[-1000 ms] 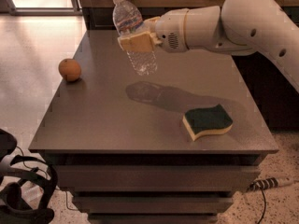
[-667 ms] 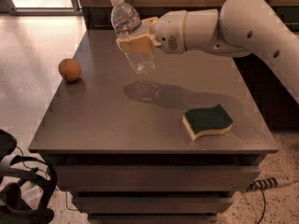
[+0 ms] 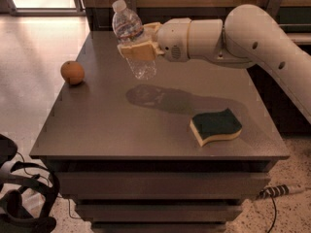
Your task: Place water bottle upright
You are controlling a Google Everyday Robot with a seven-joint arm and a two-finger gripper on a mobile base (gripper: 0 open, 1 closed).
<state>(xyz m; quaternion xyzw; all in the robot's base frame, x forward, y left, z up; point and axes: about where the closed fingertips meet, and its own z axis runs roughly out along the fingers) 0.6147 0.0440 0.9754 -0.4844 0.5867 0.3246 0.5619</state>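
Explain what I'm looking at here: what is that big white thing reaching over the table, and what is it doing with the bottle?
The big white thing is a robot's arm, reaching in from the right. At its tip is a claw with two tan fingers, shut on a small clear water bottle. The bottle hangs in the air above the table, leaning a little, with its white cap at the top; its shadow falls on the surface below. There is only this one view, looking down on the grey table from in front; where the camera sits I cannot say. On the table lie an orange near the left edge and a yellow sponge with a dark green top toward the right front.
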